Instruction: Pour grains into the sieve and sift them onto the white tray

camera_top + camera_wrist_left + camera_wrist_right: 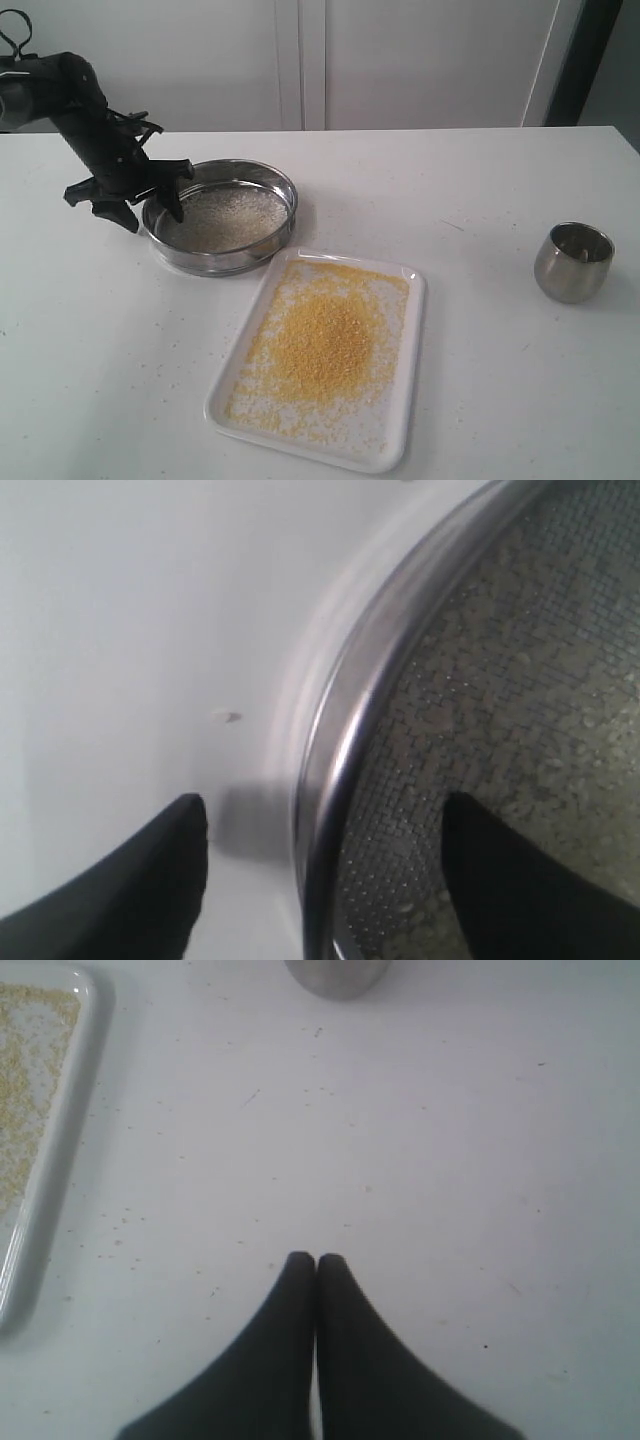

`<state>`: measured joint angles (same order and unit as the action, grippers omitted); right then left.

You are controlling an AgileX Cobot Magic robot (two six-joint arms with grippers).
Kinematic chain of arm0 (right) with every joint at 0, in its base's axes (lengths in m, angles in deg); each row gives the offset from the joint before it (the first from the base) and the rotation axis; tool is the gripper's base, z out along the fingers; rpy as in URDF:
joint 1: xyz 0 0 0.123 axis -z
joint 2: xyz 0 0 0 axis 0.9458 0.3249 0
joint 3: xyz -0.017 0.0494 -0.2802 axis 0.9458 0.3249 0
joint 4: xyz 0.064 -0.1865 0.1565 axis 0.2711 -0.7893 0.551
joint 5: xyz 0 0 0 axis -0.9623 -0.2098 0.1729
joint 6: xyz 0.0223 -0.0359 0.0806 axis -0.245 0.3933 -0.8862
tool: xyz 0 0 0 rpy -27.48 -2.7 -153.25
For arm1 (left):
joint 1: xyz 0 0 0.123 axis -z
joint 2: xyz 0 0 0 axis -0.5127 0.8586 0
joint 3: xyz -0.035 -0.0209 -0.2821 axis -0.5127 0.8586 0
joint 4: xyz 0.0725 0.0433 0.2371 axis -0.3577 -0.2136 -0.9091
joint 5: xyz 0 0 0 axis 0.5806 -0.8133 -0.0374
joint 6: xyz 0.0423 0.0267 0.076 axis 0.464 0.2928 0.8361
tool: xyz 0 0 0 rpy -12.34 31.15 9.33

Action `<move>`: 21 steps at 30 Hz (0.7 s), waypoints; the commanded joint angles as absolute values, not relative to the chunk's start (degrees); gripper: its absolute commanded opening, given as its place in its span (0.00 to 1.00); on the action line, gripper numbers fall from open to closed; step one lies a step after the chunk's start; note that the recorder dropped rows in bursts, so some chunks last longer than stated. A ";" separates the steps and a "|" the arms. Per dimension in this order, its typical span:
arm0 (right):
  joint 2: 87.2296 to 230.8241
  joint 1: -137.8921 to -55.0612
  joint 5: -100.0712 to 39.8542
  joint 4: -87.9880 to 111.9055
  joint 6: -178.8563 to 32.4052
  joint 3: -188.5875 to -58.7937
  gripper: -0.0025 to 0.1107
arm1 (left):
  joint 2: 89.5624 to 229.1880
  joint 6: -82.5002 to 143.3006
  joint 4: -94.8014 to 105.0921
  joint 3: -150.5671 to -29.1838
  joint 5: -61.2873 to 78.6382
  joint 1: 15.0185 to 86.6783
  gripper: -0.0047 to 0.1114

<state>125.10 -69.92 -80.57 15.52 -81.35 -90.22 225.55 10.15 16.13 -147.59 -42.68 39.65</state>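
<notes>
Left claw (153, 215) (325, 805): I had its jaws apart, straddling the sieve's rim. One finger (140, 880) hung over the table outside the ring and the other over the mesh inside. Neither gripped the steel.
Sieve (230, 260) (350, 730): it stood on the table (500, 400), with its left edge, as the exterior camera saw it, between those fingers.
Grains in the sieve (225, 215): pale whitish ones lay spread across the mesh, just beside the inner finger.
White tray (414, 330) (55, 1140): it lay flat just in front of the sieve. I could not tell whether they touched.
Grains on the tray (330, 345): a golden-yellow heap lay in the middle, thinning toward the rim.
Right claw (316, 1260): its fingers were pressed together on nothing, above bare table.
Steel cup (573, 262) (337, 975): it stood upright, well apart to the tray's right.
</notes>
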 commanded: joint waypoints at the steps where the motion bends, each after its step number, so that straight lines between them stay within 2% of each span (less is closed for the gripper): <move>1: 124.72 -70.00 -80.10 15.14 -81.61 -90.37 0.02 | 224.96 10.34 16.65 -147.92 -43.39 39.53 0.69; 14: 124.72 -70.00 -80.10 15.14 -81.61 -90.37 0.02 | 219.50 10.44 16.35 -147.92 -46.79 39.53 0.68; 21: 124.72 -70.00 -80.10 15.14 -81.61 -90.37 0.02 | 215.23 10.55 14.85 -147.92 -52.34 39.53 0.63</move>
<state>125.10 -69.92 -80.57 15.52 -81.35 -90.22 217.28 10.37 15.38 -147.59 -48.46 39.65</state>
